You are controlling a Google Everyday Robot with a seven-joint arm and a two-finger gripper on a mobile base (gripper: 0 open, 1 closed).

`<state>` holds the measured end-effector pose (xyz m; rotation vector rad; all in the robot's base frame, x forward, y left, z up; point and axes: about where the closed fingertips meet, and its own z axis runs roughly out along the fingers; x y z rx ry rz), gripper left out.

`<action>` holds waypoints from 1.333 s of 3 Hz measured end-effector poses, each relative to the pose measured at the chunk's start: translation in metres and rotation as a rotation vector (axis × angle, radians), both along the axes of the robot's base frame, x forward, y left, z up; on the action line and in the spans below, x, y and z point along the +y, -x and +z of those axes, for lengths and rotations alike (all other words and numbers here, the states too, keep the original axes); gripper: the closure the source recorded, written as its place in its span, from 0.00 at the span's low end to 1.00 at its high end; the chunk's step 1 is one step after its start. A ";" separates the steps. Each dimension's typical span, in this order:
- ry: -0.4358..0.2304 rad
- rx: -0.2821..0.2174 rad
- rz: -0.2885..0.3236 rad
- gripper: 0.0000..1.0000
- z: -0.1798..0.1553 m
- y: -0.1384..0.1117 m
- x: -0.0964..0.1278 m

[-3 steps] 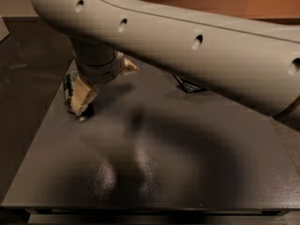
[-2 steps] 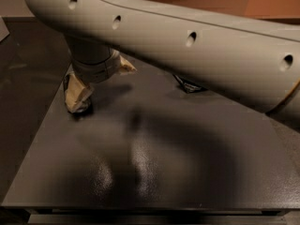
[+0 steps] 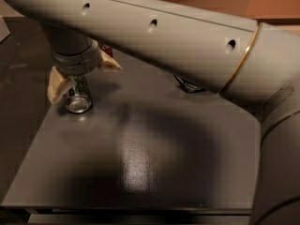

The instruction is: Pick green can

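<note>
Arm shell [image 3: 178, 36]: you see smooth pale-grey plastic with a satin finish. A thin brass-coloured metallic band [image 3: 242, 57] rings the joint.

Gripper [image 3: 83, 76], far left, low over the table, its fingers [image 3: 56, 86] spread wide: cream, matt, rubbery-looking.

Green can [image 3: 78, 95], just beside one finger: printed metal wall and a bare silver end, glossy and catching light.

Table [image 3: 140, 158]: dark grey, finely pebbled coating, semi-gloss. You get a broad soft glare patch mid-surface.
</note>
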<state>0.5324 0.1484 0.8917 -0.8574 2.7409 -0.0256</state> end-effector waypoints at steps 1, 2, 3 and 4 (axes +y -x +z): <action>-0.002 0.041 -0.032 0.00 -0.008 -0.009 0.017; 0.006 0.067 -0.070 0.00 -0.020 -0.019 0.027; 0.012 0.071 -0.098 0.00 -0.027 -0.029 0.033; 0.014 0.069 -0.133 0.00 -0.032 -0.041 0.036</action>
